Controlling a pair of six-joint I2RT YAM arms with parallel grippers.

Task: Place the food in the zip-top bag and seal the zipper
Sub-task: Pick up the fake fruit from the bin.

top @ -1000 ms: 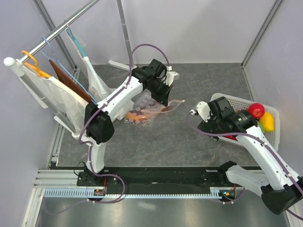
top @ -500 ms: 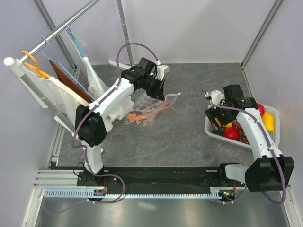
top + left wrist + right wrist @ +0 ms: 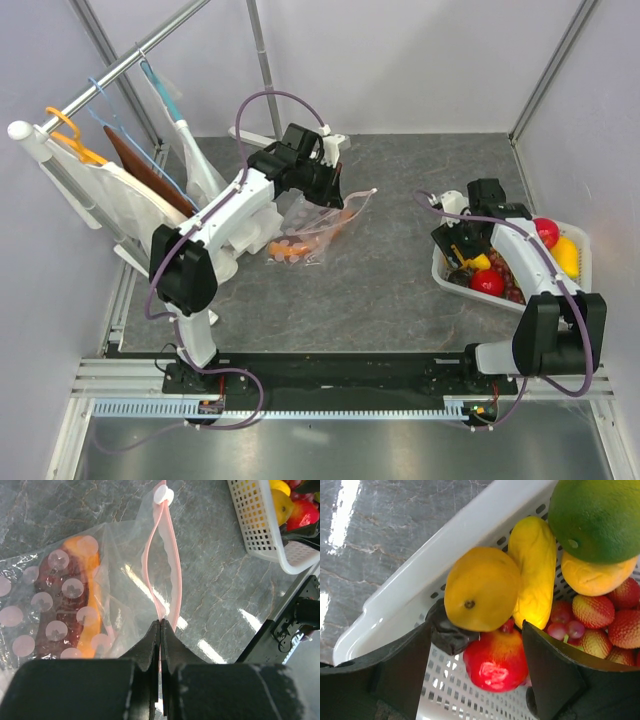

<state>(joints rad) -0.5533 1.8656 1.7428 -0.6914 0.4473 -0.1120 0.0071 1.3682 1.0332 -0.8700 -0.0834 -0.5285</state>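
**A:** The left fingers (image 3: 160, 630) are pinched fully shut on the zipper (image 3: 178, 575), while the right fingers (image 3: 462, 255) stand spread wide with nothing in them. Why the split?

**B:** Probably one arm holds the bag and the other fetches. Start with the worktop (image 3: 400, 310). The white basket (image 3: 445, 278) sits by its right edge. The zip-top bag (image 3: 300, 235) lies left of the middle, toward the far edge, well apart from the basket.

**A:** So the bag is lifted by its mouth?

**B:** It looks so. The pinch raises one end of the pink-red strip, and the two lips bow apart into a narrow gap. I'd judge that gives the other arm an opening to drop food through.

**A:** Anything inside?

**B:** A long orange-brown piece (image 3: 75, 600) lies behind the dotted plastic. The rest of the food is in the basket: a round green piece (image 3: 595, 515), an orange fruit (image 3: 482, 587), a yellow piece (image 3: 535, 565) and a red apple (image 3: 495, 660).

**A:** And why do the right fingers hang there?

**B:** They straddle the orange fruit and the apple, one finger on either side, seemingly lined up for a pick. Whether they touch either, I can't tell.

**A:** The slider tab (image 3: 163, 495)?

**B:** It sits at the far end of the strip from the pinch, so the zipper is unsealed.
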